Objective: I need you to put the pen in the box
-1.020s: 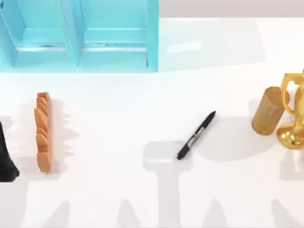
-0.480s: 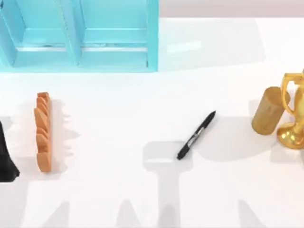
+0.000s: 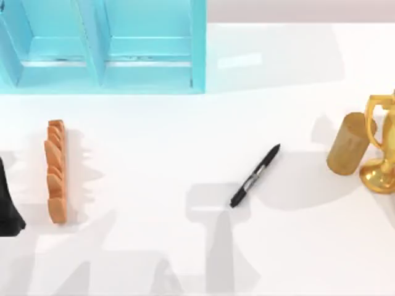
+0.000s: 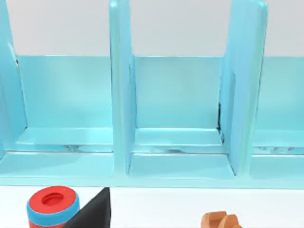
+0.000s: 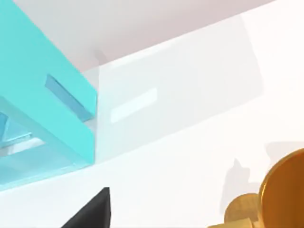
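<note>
The pen (image 3: 255, 176), slim and black with a pale band, lies slantwise on the white table a little right of the middle in the top view. The box (image 3: 197, 55) is a cyan open case with upright dividers at the back left. The left wrist view faces its compartments (image 4: 121, 104) from close by. A black wedge of my left gripper (image 4: 91, 213) shows at that view's edge. The right wrist view shows the box's corner (image 5: 52, 99) and a black wedge of my right gripper (image 5: 92, 211). Neither gripper holds anything that I can see.
An orange ridged bar (image 3: 55, 171) lies at the left, with a dark object (image 3: 9, 203) at the left edge. A tan cylinder (image 3: 349, 143) and a gold trophy (image 3: 382, 148) stand at the right. A red-and-blue round container (image 4: 52, 206) sits before the box.
The arms' shadows along the table's front have shifted and merged. The pen, bar, cylinder and trophy lie where they were.
</note>
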`<act>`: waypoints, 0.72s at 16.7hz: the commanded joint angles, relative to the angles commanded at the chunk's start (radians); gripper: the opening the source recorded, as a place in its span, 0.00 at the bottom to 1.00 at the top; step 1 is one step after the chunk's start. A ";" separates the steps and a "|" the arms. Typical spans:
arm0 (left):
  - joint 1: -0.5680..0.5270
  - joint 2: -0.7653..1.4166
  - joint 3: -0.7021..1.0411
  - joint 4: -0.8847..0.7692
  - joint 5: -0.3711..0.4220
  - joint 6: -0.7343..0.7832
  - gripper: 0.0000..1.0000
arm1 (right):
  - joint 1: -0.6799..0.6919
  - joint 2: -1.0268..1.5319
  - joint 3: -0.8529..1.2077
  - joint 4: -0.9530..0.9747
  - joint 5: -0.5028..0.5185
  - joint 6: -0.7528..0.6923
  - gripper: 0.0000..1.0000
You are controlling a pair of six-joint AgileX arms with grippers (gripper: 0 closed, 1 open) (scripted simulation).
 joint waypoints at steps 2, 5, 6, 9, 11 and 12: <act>0.000 0.000 0.000 0.000 0.000 0.000 1.00 | 0.057 0.202 0.186 -0.115 0.001 0.093 1.00; 0.000 0.000 0.000 0.000 0.000 0.000 1.00 | 0.151 0.491 0.434 -0.279 -0.001 0.239 1.00; 0.000 0.000 0.000 0.000 0.000 0.000 1.00 | 0.182 0.583 0.504 -0.330 -0.003 0.288 1.00; 0.000 0.000 0.000 0.000 0.000 0.000 1.00 | 0.266 0.828 0.659 -0.458 -0.012 0.435 1.00; 0.000 0.000 0.000 0.000 0.000 0.000 1.00 | 0.305 0.963 0.721 -0.521 -0.018 0.522 1.00; 0.000 0.000 0.000 0.000 0.000 0.000 1.00 | 0.318 1.022 0.743 -0.547 -0.021 0.561 1.00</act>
